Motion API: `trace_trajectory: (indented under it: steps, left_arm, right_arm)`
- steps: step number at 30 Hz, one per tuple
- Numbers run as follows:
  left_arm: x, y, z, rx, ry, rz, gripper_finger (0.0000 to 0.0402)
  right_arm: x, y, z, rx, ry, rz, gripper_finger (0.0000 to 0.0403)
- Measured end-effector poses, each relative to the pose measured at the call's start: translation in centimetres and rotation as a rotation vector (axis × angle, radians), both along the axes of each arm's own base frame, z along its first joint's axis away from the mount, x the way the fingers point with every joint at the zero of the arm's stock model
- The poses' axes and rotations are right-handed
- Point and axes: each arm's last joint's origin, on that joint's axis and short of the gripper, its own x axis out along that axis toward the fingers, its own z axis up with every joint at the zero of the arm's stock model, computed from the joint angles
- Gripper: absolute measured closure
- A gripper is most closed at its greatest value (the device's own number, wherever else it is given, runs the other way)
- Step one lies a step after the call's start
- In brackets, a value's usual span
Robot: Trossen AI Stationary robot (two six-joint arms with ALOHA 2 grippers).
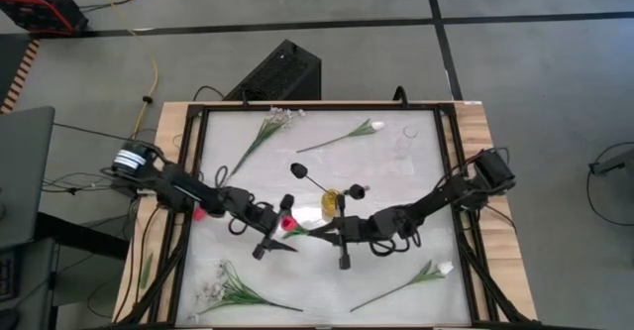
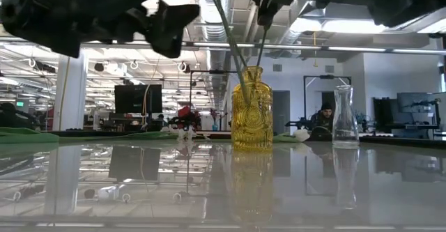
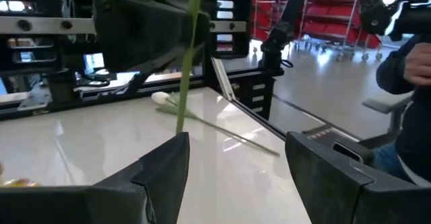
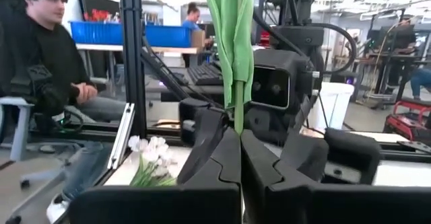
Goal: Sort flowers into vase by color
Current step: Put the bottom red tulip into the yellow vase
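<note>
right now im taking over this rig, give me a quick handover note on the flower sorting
Right pincer: shut on a green flower stem, held up over mid table.
Left pincer: open, beside the red tulip, holding nothing.
Yellow vase: at mid table, with stems already in it, a dark tulip among them.
Clear vase: at the far right, looks empty.
Left on the table: a blossom spray and a white tulip at the far side; a blossom spray and a white tulip at the near side; a red flower at the left edge.
To do: place the held flower, then sort the five loose ones.
</note>
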Motion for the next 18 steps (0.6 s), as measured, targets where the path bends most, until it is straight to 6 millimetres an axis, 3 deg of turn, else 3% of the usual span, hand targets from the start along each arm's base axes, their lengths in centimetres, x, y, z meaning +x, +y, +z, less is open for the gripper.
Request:
trace_trajectory:
  steps: [6, 18]
  left_arm:
    - [2.1, -0.4, -0.1, -0.003, -0.004, 0.007, 0.0168]
    - [2.6, -0.2, 0.5, 0.008, -0.043, 0.111, 0.0168]
  right_arm:
    - [0.1, 0.1, -0.2, 0.005, -0.012, 0.003, 0.0384]
    - [-0.2, 0.6, 0.0, -0.001, -0.029, 0.01, 0.0384]
